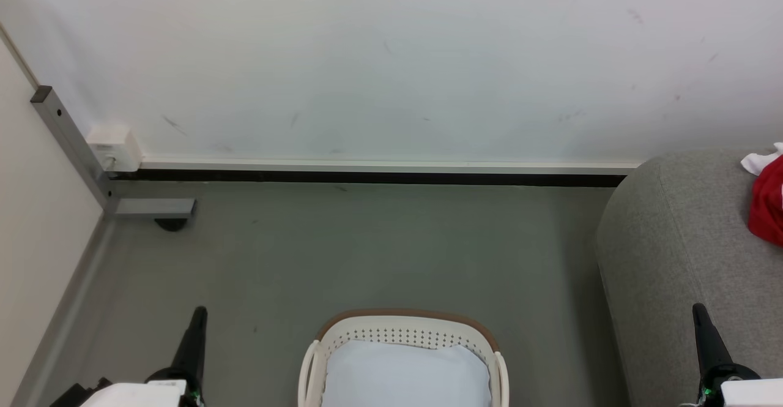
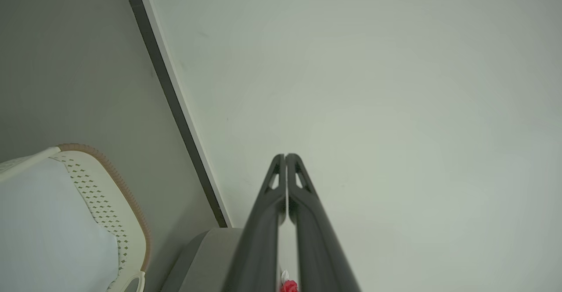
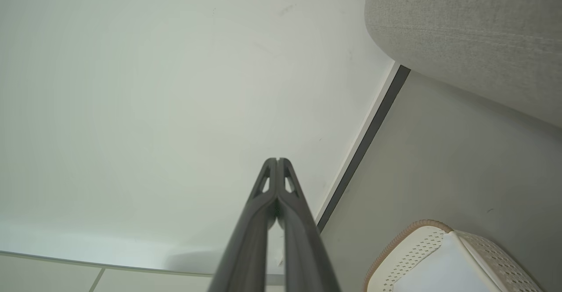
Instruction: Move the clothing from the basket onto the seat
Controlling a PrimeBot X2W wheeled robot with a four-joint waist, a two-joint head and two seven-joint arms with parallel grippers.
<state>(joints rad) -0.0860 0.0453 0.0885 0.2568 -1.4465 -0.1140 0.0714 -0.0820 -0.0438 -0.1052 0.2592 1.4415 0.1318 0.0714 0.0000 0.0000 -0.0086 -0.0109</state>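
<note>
Clothing (image 1: pixel 768 208) looks soft and light, best pinched at a fold; left gripper (image 1: pixel 199 315) and right gripper (image 1: pixel 699 310) jaws together, empty.

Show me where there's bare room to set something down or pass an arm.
Bare floor runs from the basket to the wall, and left to the metal post. The sofa arm is bare up to the red clothing. Crowded: the basket, filled by pale cloth; the basket-sofa gap looks narrower.

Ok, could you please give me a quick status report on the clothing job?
Left gripper and right gripper shut, both empty. Red clothing on the seat; basket shows a pale cloth, no red visible. Nothing seen between basket and seat.
</note>
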